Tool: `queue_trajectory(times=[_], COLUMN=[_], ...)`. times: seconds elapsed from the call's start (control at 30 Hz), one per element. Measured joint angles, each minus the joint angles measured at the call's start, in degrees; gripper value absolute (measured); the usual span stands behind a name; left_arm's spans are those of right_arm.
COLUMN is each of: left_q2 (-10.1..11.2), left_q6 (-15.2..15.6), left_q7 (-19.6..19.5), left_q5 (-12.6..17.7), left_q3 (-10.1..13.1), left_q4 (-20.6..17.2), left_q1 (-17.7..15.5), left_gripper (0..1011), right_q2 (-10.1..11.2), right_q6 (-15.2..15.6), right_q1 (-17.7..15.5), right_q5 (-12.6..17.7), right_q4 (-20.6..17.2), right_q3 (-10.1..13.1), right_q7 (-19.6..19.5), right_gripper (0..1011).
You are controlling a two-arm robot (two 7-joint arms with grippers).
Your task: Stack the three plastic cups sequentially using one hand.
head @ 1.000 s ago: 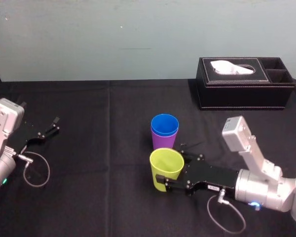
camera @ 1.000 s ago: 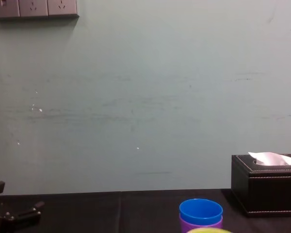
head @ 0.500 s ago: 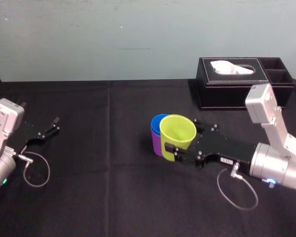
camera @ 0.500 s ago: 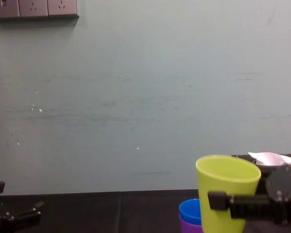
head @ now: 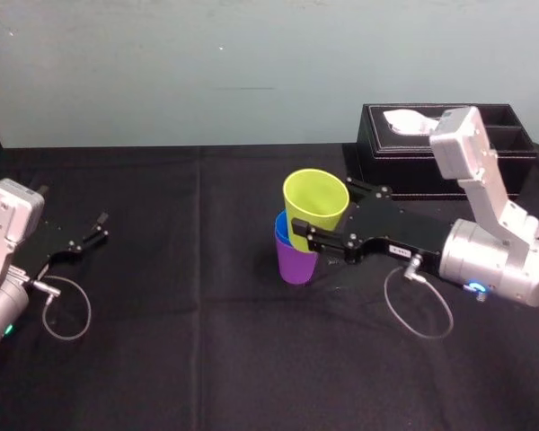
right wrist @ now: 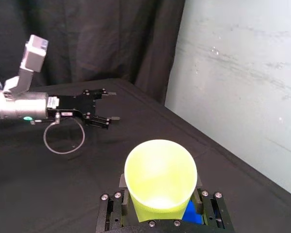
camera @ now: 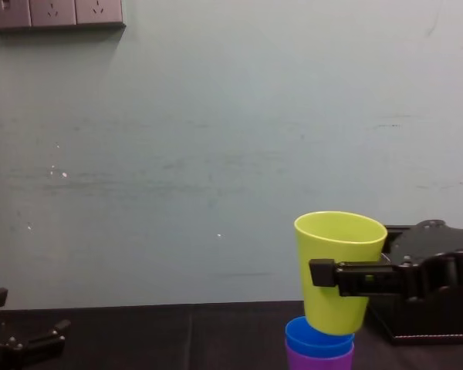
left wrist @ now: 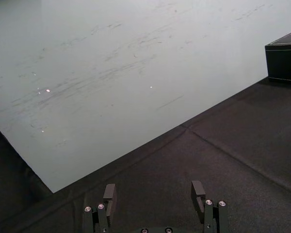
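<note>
The yellow-green cup (head: 316,196) is up off the table (head: 180,350) near the middle. It's tipped a bit, with its base right at the rim of the blue cup (camera: 318,338), and it's hard to tell if they touch. The blue cup sits nested in the purple cup (head: 296,265), which stands on the table. The right gripper (head: 313,224) has its fingers clamped on the yellow-green cup's sides. The tissue box (head: 431,171) is behind, to the right. The left gripper (head: 97,229) rests way off on the left, fingers apart.
</note>
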Motion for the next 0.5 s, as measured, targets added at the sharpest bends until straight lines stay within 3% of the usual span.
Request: queue_trajectory(times=[0.5], left_q2=[0.0], left_q6=[0.0], left_q7=[0.0], left_q5=[0.0], left_q3=[0.0], left_q4=[0.0], left_q1=[0.0], left_gripper=[1010], right_q2=[-4.43], right_q6=[2.38], right_q1=[6.31], right_q5=[-2.23], right_q4=[7.85], right_q3=[-3.02], right_q7=[-0.44], right_gripper=[731])
